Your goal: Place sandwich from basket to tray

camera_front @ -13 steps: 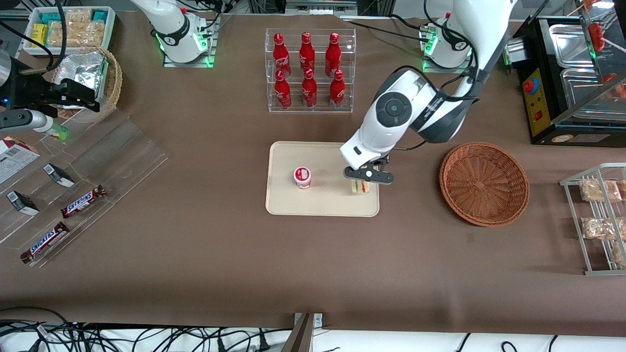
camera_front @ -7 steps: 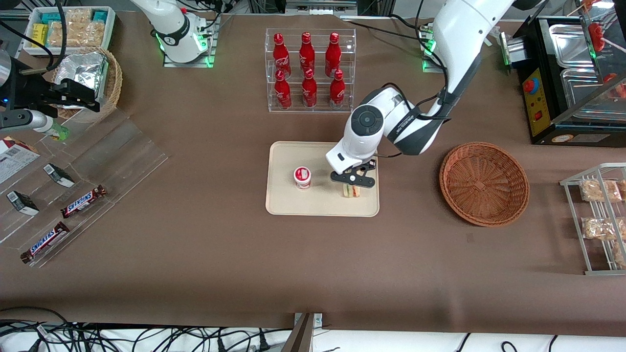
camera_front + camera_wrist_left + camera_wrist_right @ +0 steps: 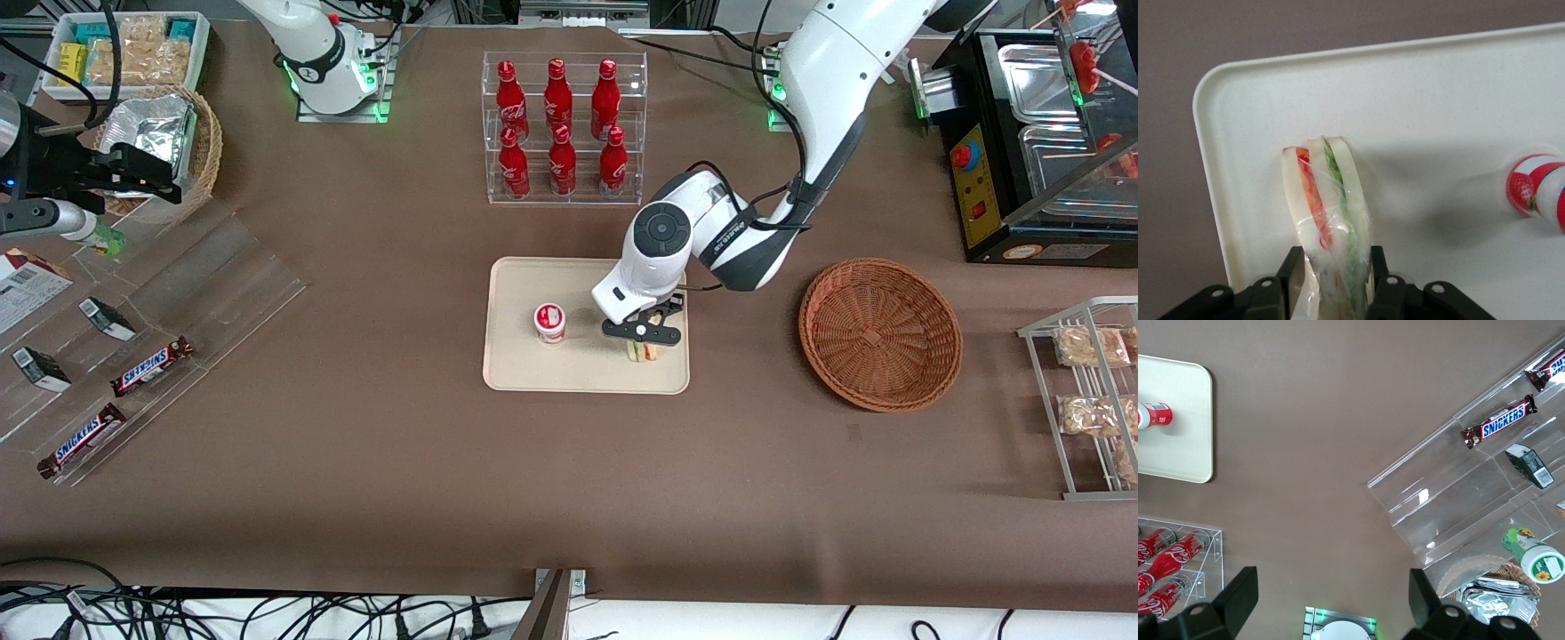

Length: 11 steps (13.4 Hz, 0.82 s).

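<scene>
The sandwich, a wrapped wedge of pale bread with red and green filling, stands on edge on the cream-beige tray, near the tray's corner nearest the basket. My left gripper is shut on the sandwich from above. In the left wrist view the black fingers flank the sandwich, with the tray just under it. The reddish-brown wicker basket is empty, beside the tray toward the working arm's end of the table.
A small strawberry yogurt cup stands on the tray beside the sandwich. A clear rack of red bottles stands farther from the camera than the tray. A wire rack of snack packets stands past the basket.
My left gripper carried the sandwich a little farther over the tray toward the yogurt cup and lowered it; the arm's wrist came down with it.
</scene>
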Each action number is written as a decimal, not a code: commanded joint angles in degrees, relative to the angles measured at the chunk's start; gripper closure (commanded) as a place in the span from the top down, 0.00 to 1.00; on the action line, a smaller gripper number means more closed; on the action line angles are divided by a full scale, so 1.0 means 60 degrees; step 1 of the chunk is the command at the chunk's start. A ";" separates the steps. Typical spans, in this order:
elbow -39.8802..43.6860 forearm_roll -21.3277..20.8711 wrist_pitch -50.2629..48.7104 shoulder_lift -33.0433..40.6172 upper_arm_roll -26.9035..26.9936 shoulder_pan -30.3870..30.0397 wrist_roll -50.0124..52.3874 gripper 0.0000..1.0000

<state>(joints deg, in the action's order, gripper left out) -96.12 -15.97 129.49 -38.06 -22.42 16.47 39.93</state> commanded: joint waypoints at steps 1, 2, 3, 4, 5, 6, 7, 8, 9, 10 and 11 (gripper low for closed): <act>0.0476 -0.0152 -0.0689 0.0658 0.0075 -0.0210 0.0550 1.00; 0.0913 -0.0093 -0.1332 0.0819 0.0032 -0.0443 0.0683 1.00; 0.1382 -0.0063 -0.2020 0.0937 -0.0012 -0.0678 0.0685 1.00; 0.1821 0.0067 -0.2636 0.1126 -0.0013 -0.0825 0.0670 1.00; 0.2188 0.0446 -0.3091 0.1346 -0.0013 -0.1087 0.0670 1.00; 0.2395 0.0624 -0.3429 0.1609 0.0002 -0.1351 0.0684 1.00; 0.2455 0.0640 -0.3679 0.1960 0.0002 -0.1571 0.0685 1.00; 0.2456 0.0640 -0.3943 0.2268 0.0002 -0.1805 0.0685 1.00; 0.2456 0.0684 -0.4163 0.2532 0.0002 -0.1967 0.0670 1.00; 0.2456 0.0815 -0.4296 0.2752 0.0002 -0.2143 0.0670 1.00; 0.2456 0.0932 -0.4384 0.2914 -0.0012 -0.2348 0.0670 1.00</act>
<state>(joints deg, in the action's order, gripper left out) -80.70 -12.10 104.88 -23.00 -22.05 4.10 43.51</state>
